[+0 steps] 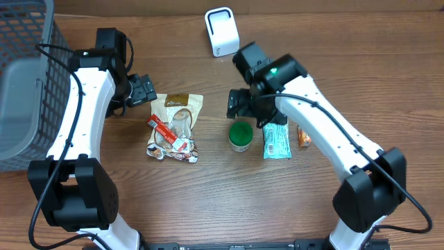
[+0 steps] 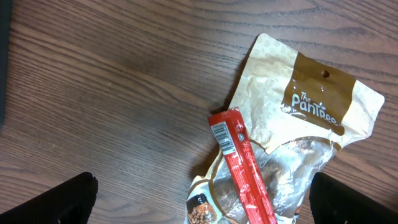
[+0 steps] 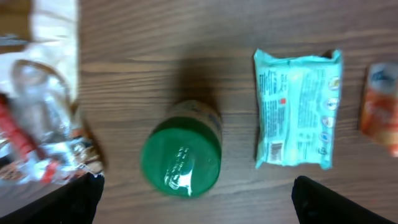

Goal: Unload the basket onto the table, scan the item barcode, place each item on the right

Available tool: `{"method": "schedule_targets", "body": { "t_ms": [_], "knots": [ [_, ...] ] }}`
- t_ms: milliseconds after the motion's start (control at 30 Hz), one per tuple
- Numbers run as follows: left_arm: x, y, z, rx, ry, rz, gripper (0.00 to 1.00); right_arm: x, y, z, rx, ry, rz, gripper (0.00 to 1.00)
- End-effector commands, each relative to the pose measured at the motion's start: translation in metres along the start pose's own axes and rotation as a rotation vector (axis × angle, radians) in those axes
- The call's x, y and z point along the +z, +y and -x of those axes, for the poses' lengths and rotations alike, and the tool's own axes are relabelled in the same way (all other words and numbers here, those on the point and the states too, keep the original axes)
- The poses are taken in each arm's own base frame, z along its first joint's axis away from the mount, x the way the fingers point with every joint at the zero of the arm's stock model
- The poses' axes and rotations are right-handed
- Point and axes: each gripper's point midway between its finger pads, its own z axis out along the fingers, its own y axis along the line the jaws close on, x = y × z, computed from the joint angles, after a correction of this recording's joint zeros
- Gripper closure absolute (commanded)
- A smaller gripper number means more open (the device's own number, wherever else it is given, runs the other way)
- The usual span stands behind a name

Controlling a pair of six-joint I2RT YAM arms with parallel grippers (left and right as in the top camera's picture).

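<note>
A white barcode scanner point(image 1: 222, 31) stands at the table's far edge. A green-lidded jar point(image 1: 241, 136) stands upright mid-table, and my right gripper point(image 1: 240, 104) hangs open just behind it. In the right wrist view the jar point(image 3: 181, 157) sits between the spread fingers of the right gripper point(image 3: 199, 202), untouched. A teal packet point(image 3: 297, 111) lies to its right, barcode side up. My left gripper point(image 1: 144, 89) is open at the top-left corner of a tan snack bag point(image 1: 182, 114). A red stick pack point(image 2: 242, 167) lies across that bag point(image 2: 311, 99), its barcode end showing.
A small orange packet point(image 1: 303, 136) lies right of the teal packet point(image 1: 276, 141). A grey mesh basket point(image 1: 21, 83) fills the far left. Bare wood lies along the front of the table.
</note>
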Motion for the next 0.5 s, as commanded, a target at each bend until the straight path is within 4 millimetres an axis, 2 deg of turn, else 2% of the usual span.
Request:
{"method": "schedule_targets", "body": {
  "t_ms": [0, 167, 467],
  "knots": [
    [-0.006, -0.001, 0.005, 0.014, -0.024, -0.004, 0.0, 0.02, -0.001, -0.012, 0.026, 0.024, -0.013, 0.0],
    [-0.006, -0.001, 0.005, 0.014, -0.024, -0.004, 0.0, 0.048, 0.005, -0.024, -0.009, 0.021, -0.005, 0.0],
    [-0.006, -0.001, 0.005, 0.014, -0.024, -0.005, 0.0, 0.068, 0.011, -0.026, -0.049, -0.007, 0.022, 0.0]
  ]
}}
